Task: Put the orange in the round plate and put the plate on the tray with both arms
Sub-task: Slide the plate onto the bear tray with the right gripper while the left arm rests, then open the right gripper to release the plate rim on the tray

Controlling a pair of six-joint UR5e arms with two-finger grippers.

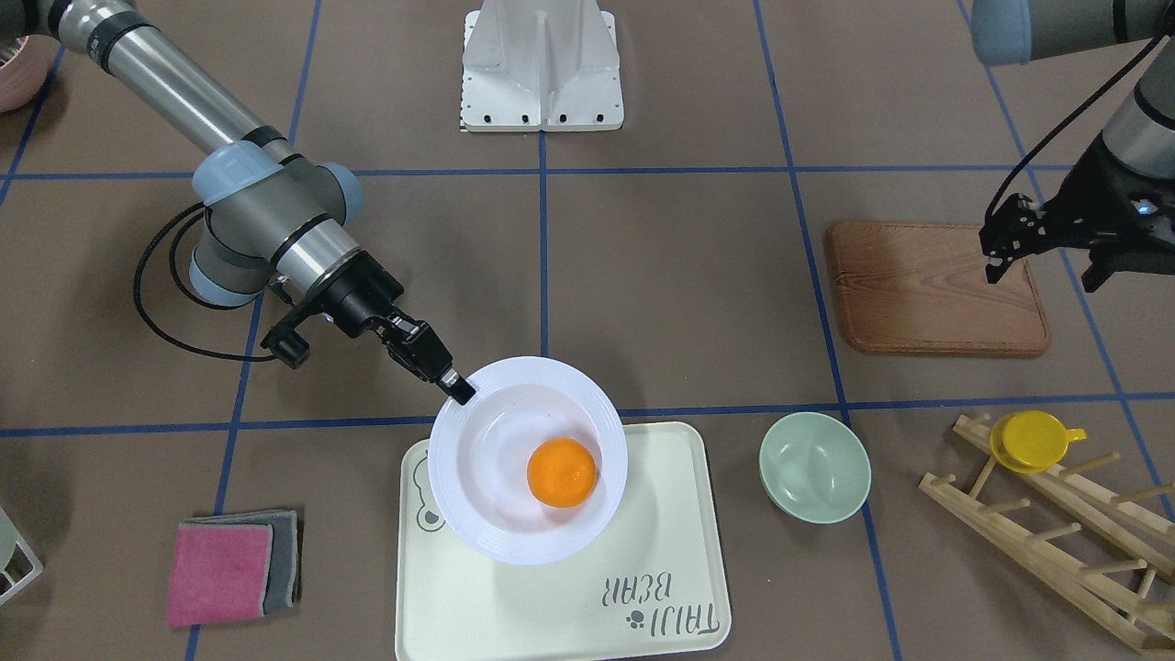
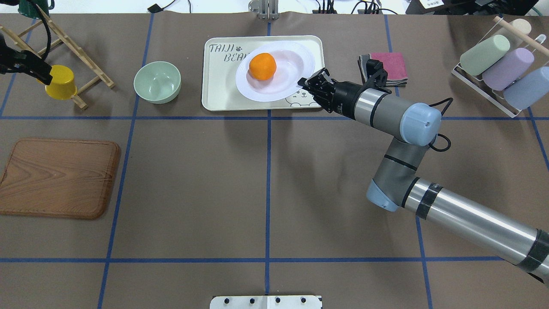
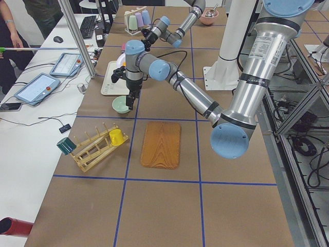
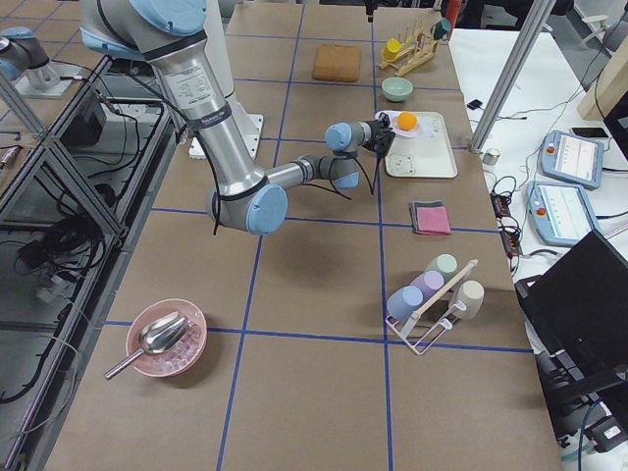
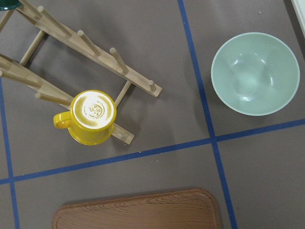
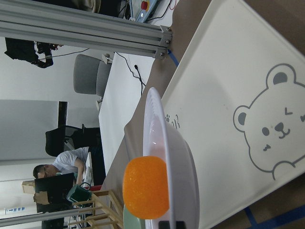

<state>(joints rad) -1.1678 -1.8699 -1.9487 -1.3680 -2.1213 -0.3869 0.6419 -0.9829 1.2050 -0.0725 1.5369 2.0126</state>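
Observation:
The orange (image 1: 562, 472) lies in the round plate (image 1: 477, 514), a glossy white deep plate. My right gripper (image 1: 456, 386) is shut on the plate's rim at the side nearest the robot. The plate hangs slightly tilted well above the tray (image 1: 551, 606), the cream one with the bear face. In the right wrist view the plate shows edge-on above the tray (image 6: 228, 71) with the orange (image 6: 145, 186) inside. My left gripper (image 1: 1102, 271) hovers far off beside the wooden board, above the yellow cup. It is wide open.
A mint-green bowl (image 1: 814, 466) sits beside the tray. A wooden board (image 1: 932, 289) and a wooden rack with a yellow cup (image 1: 1033, 441) lie on the left arm's side. Folded pink and grey cloths (image 1: 229, 569) lie on the tray's other side.

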